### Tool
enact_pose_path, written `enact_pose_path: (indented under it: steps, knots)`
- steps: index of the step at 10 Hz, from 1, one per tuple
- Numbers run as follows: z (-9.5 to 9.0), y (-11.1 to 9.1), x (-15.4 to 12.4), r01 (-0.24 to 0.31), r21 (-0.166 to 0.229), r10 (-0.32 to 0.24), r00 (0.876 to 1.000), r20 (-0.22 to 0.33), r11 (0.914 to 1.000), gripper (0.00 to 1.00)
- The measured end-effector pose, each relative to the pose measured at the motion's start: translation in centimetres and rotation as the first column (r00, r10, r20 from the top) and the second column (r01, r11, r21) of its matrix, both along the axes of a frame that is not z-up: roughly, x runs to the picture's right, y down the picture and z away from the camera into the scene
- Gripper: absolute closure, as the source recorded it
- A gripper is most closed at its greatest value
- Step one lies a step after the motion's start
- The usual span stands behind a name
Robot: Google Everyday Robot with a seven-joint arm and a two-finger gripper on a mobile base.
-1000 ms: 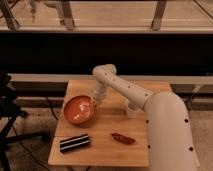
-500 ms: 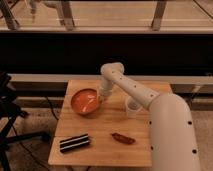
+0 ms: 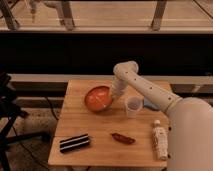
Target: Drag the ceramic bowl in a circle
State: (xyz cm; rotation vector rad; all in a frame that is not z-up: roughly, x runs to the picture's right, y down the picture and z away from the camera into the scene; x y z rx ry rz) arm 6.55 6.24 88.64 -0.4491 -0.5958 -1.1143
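Note:
The ceramic bowl [image 3: 97, 98] is round, shallow and orange with a darker rim. It sits on the wooden table [image 3: 80, 122], left of centre toward the back. My gripper [image 3: 114, 96] reaches down from the white arm [image 3: 145, 90] and meets the bowl at its right rim. The gripper's tip is partly hidden behind the rim.
A small white cup [image 3: 133, 106] stands just right of the bowl, close to the gripper. A black-and-white striped packet [image 3: 74, 142] lies at the front left, a reddish-brown strip [image 3: 123, 138] at the front middle, and a white bottle [image 3: 159, 139] at the front right. A dark stand [image 3: 7, 107] is left of the table.
The bowl has slid to the right and a little toward the back of the table, with the gripper at its rim. It is now close to the white cup.

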Motion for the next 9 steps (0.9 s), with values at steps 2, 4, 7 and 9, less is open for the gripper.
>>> enact_pose_path:
  steps: [2,4,7,9]
  knots:
    - [-1.9,1.3,1.2,0.034,0.003,-0.034,0.999,0.027,0.9994,0.98]
    - [-4.1,3.1,1.7,0.095,0.002,-0.095,0.99,0.105,0.9955,0.98]
    - [-6.6,5.0,1.3,0.188,-0.011,-0.181,0.958,0.224,0.982,0.98]
    - [-7.3,5.7,-0.7,0.264,-0.004,-0.25,0.919,0.304,0.9646,0.98]
